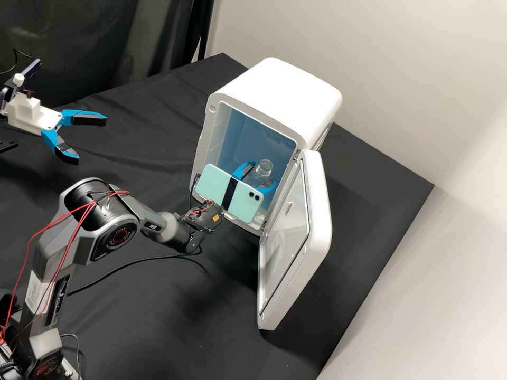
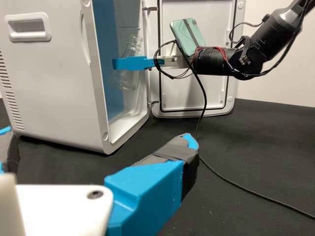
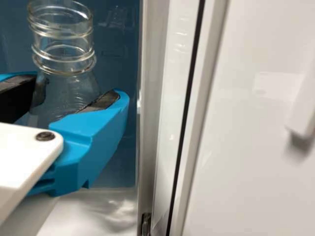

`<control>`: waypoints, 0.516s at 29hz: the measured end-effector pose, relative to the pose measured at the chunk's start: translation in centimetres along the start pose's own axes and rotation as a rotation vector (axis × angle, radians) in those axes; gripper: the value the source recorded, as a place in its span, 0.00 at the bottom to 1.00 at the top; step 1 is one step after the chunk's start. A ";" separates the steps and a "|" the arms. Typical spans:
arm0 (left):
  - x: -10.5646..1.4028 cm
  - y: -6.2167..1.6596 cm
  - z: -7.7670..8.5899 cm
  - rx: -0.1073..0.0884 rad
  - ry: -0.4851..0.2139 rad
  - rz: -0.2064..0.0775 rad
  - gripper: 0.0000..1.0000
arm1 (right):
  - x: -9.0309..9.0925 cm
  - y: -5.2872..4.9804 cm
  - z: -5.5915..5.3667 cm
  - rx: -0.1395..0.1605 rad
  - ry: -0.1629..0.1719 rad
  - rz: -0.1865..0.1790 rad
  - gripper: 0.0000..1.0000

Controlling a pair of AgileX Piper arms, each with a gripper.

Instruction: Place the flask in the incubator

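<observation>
My right gripper (image 3: 69,96) is inside the incubator (image 1: 285,95), its two blue fingers clamped on the sloping shoulder of the clear glass flask (image 3: 61,49), just below the threaded neck. Holding it there keeps the open mouth up and the body hanging under the fingers. The flask sits well within the blue-lit chamber, near the hinge side. In the left wrist view it looks slightly tilted, and I cannot tell whether its base touches the chamber floor.

The door (image 1: 311,221) stands wide open and swung out to the side, which gives the arm a straight path through the opening. The phone (image 1: 229,192) strapped to that wrist is still outside the door frame, so I judge there is some room to go deeper.

My left gripper (image 1: 84,138) hangs over the worktop (image 1: 369,211), well apart from the incubator, with its fingers spread and nothing between them. It is out of the way and faces the opening from the side.

I judge the next move to be lowering the flask until it stands, then letting go.
</observation>
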 end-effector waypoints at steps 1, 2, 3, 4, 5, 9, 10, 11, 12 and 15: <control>0.0 0.00 0.0 0.000 0.000 0.000 1.00 | 0.2 0.0 0.0 -0.001 -0.001 0.000 0.00; 0.0 0.05 0.0 0.000 0.000 0.002 1.00 | 0.3 0.2 -0.1 -0.001 0.003 0.005 0.00; 0.0 0.05 0.0 0.000 0.000 0.002 1.00 | 0.5 0.3 -0.2 0.000 0.008 0.011 0.00; 0.0 0.11 0.0 -0.001 -0.001 0.004 1.00 | 0.7 0.4 -0.3 0.003 0.009 0.015 0.00; 0.0 0.11 0.0 -0.001 -0.001 0.004 1.00 | 1.0 0.5 -0.4 0.007 0.008 0.021 0.00; 0.0 0.11 0.0 -0.001 -0.001 0.004 1.00 | 1.6 0.5 -0.9 0.008 0.018 0.024 0.00; 0.0 0.11 0.0 -0.001 -0.001 0.004 1.00 | 1.8 0.4 -1.0 0.007 0.020 0.021 0.00; 0.0 0.11 0.0 -0.001 -0.001 0.004 1.00 | 1.9 0.3 -1.1 0.007 0.021 0.017 0.00; 0.0 0.11 0.0 -0.001 -0.001 0.004 1.00 | 2.1 0.3 -1.2 0.006 0.022 0.015 0.00; 0.0 0.11 0.0 -0.001 -0.001 0.004 1.00 | 2.5 0.0 -1.4 0.006 0.023 0.005 0.00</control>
